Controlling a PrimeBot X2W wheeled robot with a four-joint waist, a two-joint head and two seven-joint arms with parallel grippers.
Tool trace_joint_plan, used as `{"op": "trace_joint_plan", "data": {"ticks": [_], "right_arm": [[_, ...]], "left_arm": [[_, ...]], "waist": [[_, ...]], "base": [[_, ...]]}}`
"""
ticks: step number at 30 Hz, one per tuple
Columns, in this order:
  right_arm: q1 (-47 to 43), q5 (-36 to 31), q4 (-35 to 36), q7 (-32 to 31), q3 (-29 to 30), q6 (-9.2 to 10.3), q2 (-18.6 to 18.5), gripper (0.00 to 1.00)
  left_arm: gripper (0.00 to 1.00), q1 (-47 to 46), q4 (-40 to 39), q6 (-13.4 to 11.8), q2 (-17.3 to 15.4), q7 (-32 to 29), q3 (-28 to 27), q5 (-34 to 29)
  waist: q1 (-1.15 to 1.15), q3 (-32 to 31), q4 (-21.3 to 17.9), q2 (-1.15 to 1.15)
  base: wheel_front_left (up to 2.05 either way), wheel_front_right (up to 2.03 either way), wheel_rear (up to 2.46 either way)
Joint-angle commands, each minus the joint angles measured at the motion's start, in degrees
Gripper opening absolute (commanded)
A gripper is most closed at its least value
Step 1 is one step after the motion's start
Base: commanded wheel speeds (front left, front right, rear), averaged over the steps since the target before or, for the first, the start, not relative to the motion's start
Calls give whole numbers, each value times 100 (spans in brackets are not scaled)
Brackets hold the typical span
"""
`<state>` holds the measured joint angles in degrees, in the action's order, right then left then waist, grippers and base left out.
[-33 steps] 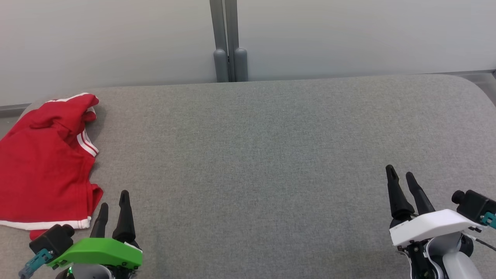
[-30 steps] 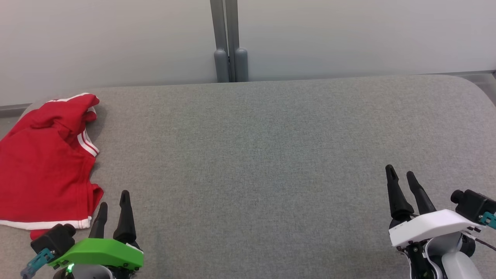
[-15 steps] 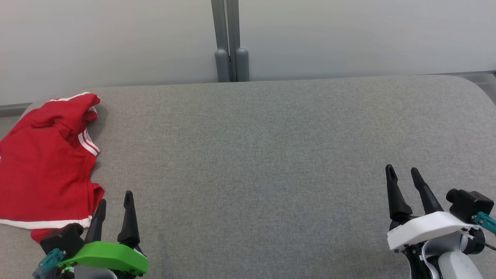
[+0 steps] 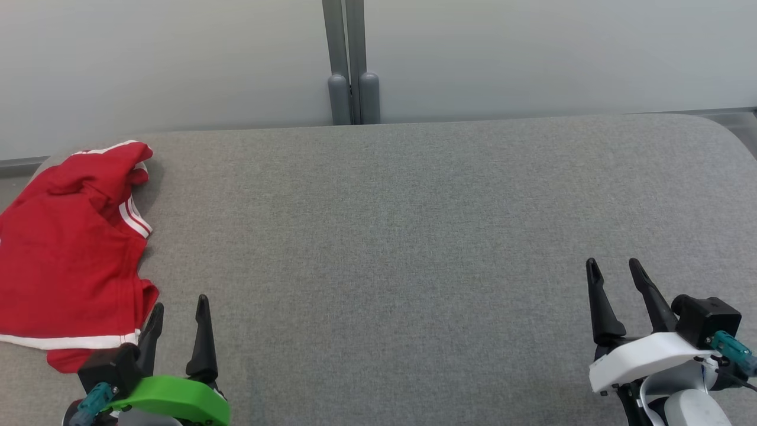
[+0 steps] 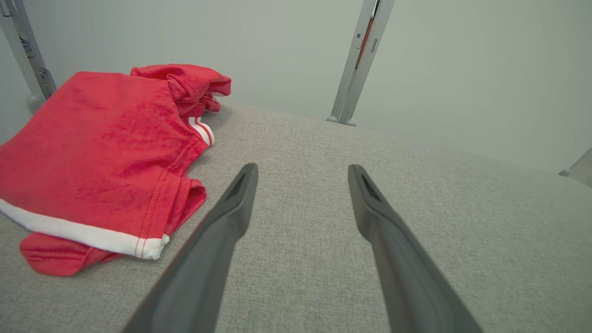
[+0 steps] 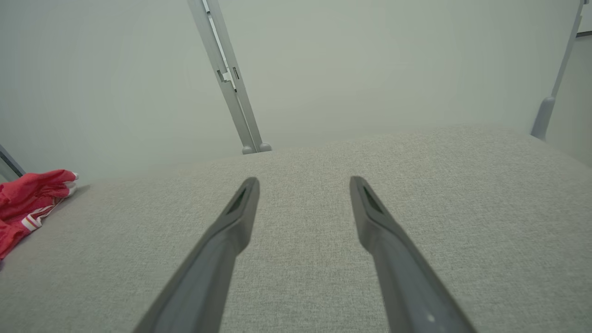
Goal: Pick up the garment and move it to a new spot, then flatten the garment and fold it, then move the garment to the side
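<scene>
Cloth in bright red catches the eye first: the garment (image 4: 68,248), red with white trim along its hems, lies rumpled at the far left end of the grey fabric-covered worktop (image 4: 414,236). Its far corner is bunched into a heap, and its left side runs out past the edge of the head view.

The left gripper (image 4: 180,303), under a bright green cover, sits at the near left, just beside the garment's near right corner. Whether its nearer finger brushes the cloth I cannot tell. Its jaws stand wide apart and hold nothing. From the left wrist view the two dark fingers (image 5: 231,217) splay over bare grey fabric, with the garment off to their left.

The right gripper (image 4: 612,263), under a white cover, is at the near right, well apart from the garment. Its jaws are likewise spread and empty above the worktop.

Behind the worktop stands a pale wall with a grey post (image 4: 350,59) running up its middle.
</scene>
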<state>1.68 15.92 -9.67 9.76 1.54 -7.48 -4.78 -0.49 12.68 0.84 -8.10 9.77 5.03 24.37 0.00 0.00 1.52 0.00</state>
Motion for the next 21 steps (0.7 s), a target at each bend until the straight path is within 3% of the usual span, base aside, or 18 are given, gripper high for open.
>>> {"op": "trace_joint_plan", "data": {"ticks": [1,11,21], "right_arm": [[-17,-174,21,64,19,-1,-33,100],[-89,-533,-46,190,-16,-1,-84,100],[-130,-703,-33,315,-158,-2,-131,100]], "left_arm": [[100,46,2,51,-47,58,2,-134],[100,67,198,261,22,188,-71,-528],[100,112,252,298,83,305,-163,-1021]], "waist": [[0,-1,3,0],[0,2,19,0],[0,-15,46,0]], "base": [[0,0,0],[0,0,0],[0,0,0]]}}
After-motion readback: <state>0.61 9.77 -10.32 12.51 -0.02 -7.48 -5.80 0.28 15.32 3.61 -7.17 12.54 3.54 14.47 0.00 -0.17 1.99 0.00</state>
